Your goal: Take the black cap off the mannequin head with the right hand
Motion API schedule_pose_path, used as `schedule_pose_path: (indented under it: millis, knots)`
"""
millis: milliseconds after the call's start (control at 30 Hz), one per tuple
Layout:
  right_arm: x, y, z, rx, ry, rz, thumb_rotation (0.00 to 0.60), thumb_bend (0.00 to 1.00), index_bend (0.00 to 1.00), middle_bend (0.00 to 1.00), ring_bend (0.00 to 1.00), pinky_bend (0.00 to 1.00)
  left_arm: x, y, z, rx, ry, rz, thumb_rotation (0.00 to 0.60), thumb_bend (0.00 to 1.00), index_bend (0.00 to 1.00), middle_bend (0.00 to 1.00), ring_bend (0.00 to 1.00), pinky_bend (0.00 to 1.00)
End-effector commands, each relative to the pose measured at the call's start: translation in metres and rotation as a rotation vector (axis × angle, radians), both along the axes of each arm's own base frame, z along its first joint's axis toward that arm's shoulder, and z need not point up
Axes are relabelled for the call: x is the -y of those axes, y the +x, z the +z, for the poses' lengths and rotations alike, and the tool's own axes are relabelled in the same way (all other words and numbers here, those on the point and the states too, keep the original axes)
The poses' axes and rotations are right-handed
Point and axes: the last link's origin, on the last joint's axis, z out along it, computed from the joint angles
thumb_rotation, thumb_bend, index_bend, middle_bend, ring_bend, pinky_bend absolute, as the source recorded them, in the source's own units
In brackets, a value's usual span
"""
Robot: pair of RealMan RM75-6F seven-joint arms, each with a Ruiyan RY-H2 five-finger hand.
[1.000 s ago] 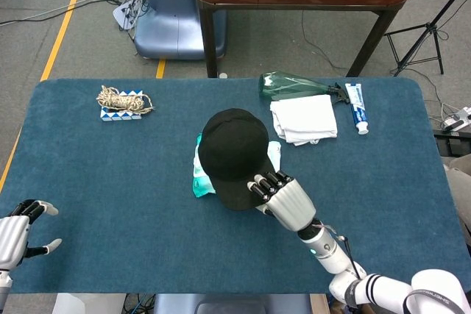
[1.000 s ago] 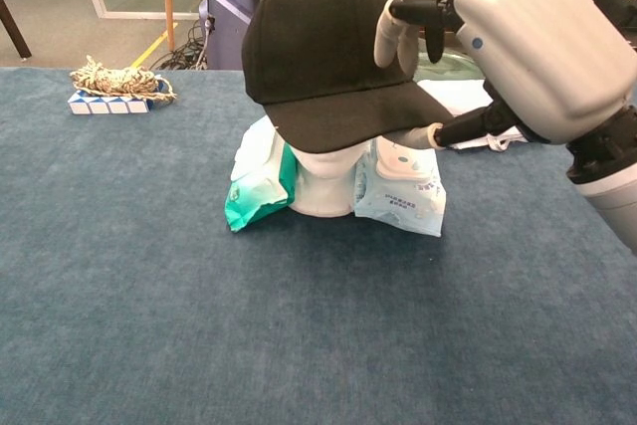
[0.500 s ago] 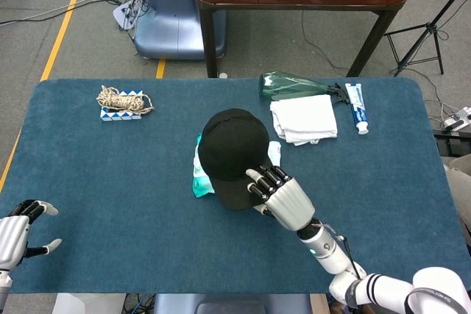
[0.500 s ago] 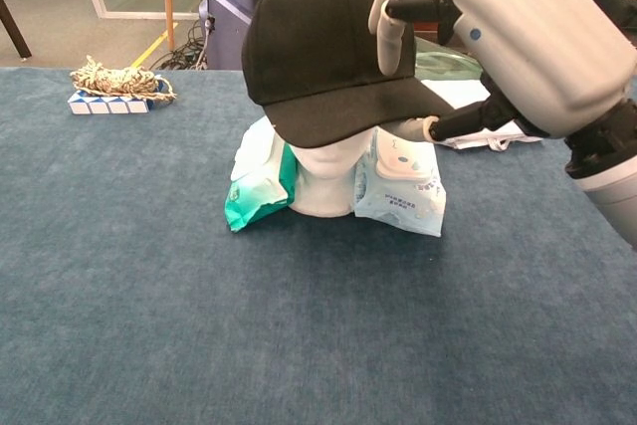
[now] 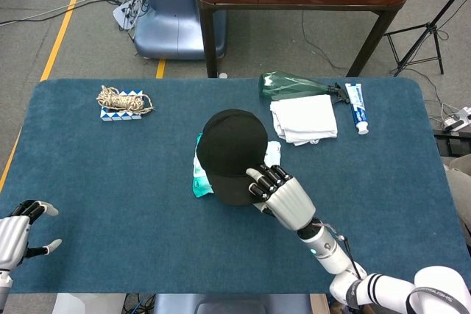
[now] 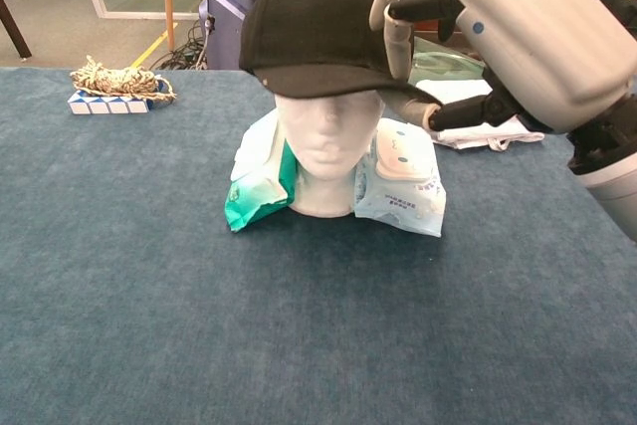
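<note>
The black cap (image 6: 318, 22) (image 5: 232, 154) sits on the white mannequin head (image 6: 326, 156) at the table's middle, its brim tipped upward so the face shows. My right hand (image 6: 518, 37) (image 5: 283, 196) pinches the brim's right edge: fingers lie on top, the thumb presses from underneath. My left hand (image 5: 16, 234) hovers at the table's near left corner, fingers apart and empty. The chest view does not show it.
Wet-wipe packets (image 6: 403, 181) lean against the mannequin's base on both sides. A rope coil on a checkered block (image 5: 124, 101) lies far left. A green bottle (image 5: 287, 83), folded white cloth (image 5: 303, 118) and toothpaste tube (image 5: 356, 106) lie at the far right.
The right hand has lifted the brim upward; the cap tilted back and the mannequin's face came into view. The left hand has not moved.
</note>
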Motion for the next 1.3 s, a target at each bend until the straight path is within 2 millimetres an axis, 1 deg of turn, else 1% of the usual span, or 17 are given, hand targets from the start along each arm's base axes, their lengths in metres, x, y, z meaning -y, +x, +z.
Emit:
schedule_pose_path:
  millis: [33, 333, 633, 767, 1067, 1167, 1300]
  knots:
    - [0.001, 0.001, 0.002, 0.002, -0.007, 0.003, 0.600, 0.37, 0.66, 0.39, 0.32, 0.48, 0.000, 0.000, 0.000, 0.000, 0.000, 0.001, 0.600, 0.07, 0.41, 0.34, 0.21, 0.43]
    - [0.007, 0.009, 0.016, 0.019, -0.057, 0.019, 0.600, 0.37, 0.69, 0.39, 0.32, 0.48, 0.000, 0.000, 0.001, 0.001, 0.001, 0.004, 0.600, 0.07, 0.41, 0.34, 0.21, 0.43]
    - [0.016, 0.017, 0.035, 0.025, -0.118, 0.020, 0.600, 0.37, 0.70, 0.39, 0.32, 0.48, 0.000, 0.000, 0.000, -0.001, -0.002, 0.006, 0.600, 0.07, 0.41, 0.34, 0.21, 0.43]
    - [0.022, 0.022, 0.043, 0.019, -0.146, 0.015, 0.600, 0.37, 0.70, 0.39, 0.32, 0.48, 0.000, 0.000, 0.000, -0.002, -0.002, 0.007, 0.600, 0.07, 0.41, 0.34, 0.21, 0.43]
    - [0.043, 0.031, 0.057, 0.015, -0.204, -0.023, 0.600, 0.37, 0.70, 0.39, 0.32, 0.48, 0.000, -0.001, 0.001, 0.000, 0.001, 0.009, 0.600, 0.07, 0.41, 0.34, 0.21, 0.43]
    - [0.050, 0.030, 0.062, 0.020, -0.222, -0.043, 0.600, 0.37, 0.70, 0.39, 0.32, 0.48, 0.000, -0.001, 0.001, 0.002, 0.004, 0.009, 0.600, 0.07, 0.41, 0.34, 0.21, 0.43]
    - [0.056, 0.022, 0.074, 0.022, -0.261, -0.078, 0.600, 0.37, 0.70, 0.39, 0.32, 0.48, 0.001, -0.001, 0.002, 0.003, 0.007, 0.008, 0.600, 0.07, 0.41, 0.34, 0.21, 0.43]
